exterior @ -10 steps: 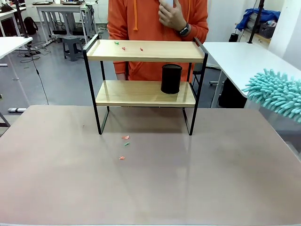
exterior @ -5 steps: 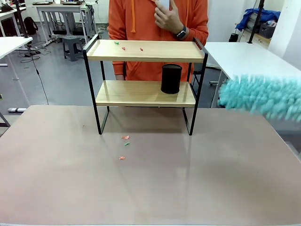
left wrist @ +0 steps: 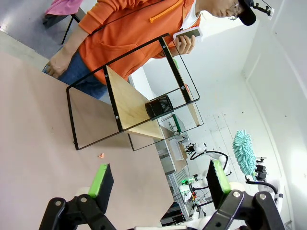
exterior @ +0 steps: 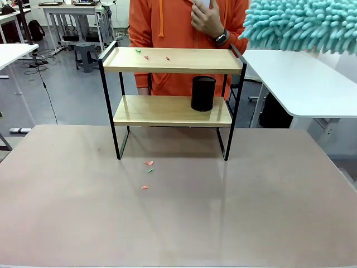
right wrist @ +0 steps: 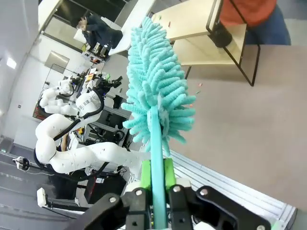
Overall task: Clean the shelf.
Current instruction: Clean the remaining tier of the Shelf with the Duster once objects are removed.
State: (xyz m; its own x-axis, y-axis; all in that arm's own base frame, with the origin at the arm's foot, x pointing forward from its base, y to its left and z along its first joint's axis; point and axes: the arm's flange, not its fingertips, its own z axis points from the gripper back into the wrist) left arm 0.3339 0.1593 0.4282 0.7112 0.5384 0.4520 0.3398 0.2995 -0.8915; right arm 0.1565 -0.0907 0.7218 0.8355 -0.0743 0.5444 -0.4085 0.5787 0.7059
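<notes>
The shelf [exterior: 173,60] stands at the table's far middle, with light wooden boards in a black frame. Three small red and green scraps [exterior: 146,57] lie on its top board. A black cup [exterior: 203,93] sits on the lower board. A fluffy teal duster [exterior: 301,25] hangs at the upper right, above and right of the shelf's top board. In the right wrist view my right gripper [right wrist: 157,165] is shut on the duster's teal handle, with the duster head [right wrist: 156,86] above it and the shelf [right wrist: 192,24] beyond. My left gripper [left wrist: 159,178] is open and holds nothing, well short of the shelf [left wrist: 129,103].
Three more scraps [exterior: 148,163] lie on the brown table [exterior: 251,212] in front of the shelf. A person in an orange hoodie [exterior: 167,22] stands right behind the shelf, one hand raised with a phone. A white table [exterior: 295,72] stands to the right.
The duster has swung up and leftward from the right edge at mid height to the top right, above and right of the shelf's top board. Shelf, cup and scraps have stayed put.
</notes>
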